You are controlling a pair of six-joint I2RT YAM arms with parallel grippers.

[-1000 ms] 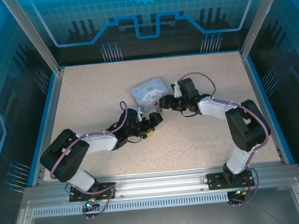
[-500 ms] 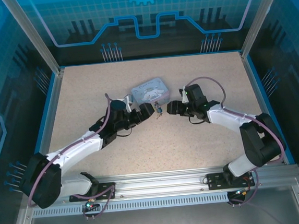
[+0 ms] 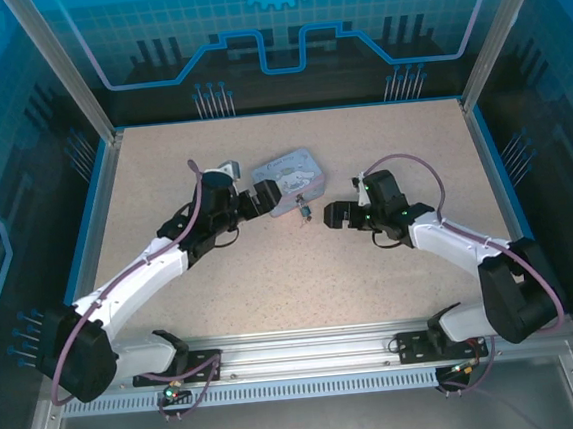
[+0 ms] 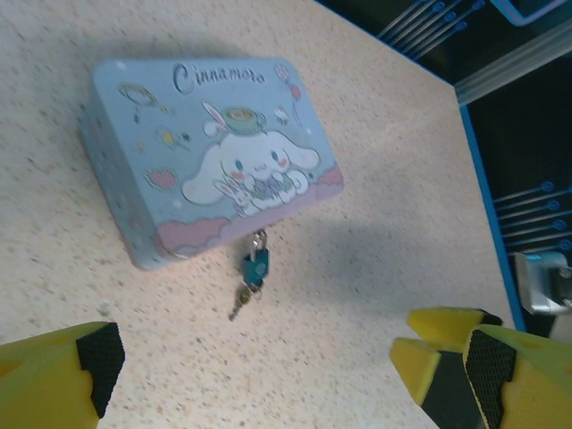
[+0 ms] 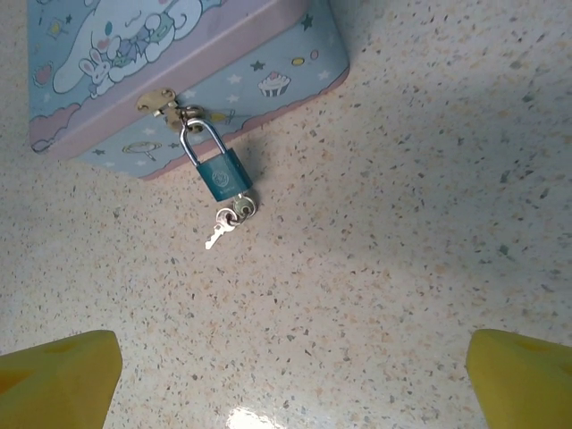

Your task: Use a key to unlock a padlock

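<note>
The left gripper (image 4: 259,362) is spread wide and holds nothing. The right gripper (image 5: 286,380) is equally wide open and empty. Between them, the padlock (image 5: 223,174) lies on the table (image 5: 411,268), its shackle hooked through the clasp of the blue tin (image 5: 179,80). The key (image 5: 217,234) lies at the padlock's lower end.

Bare speckled beige worktop (image 3: 381,146) lies open all along the near side of the tiny teal metal padlock (image 5: 222,173) and the thin metal key (image 5: 214,236) at its lower end. The pale blue rectangular cartoon-printed tin (image 3: 288,179) blocks the far side. The 2 wide-spread hands flank the gap: left hand (image 3: 268,198) just beside the tin, right hand (image 3: 329,214) standing apart.
</note>
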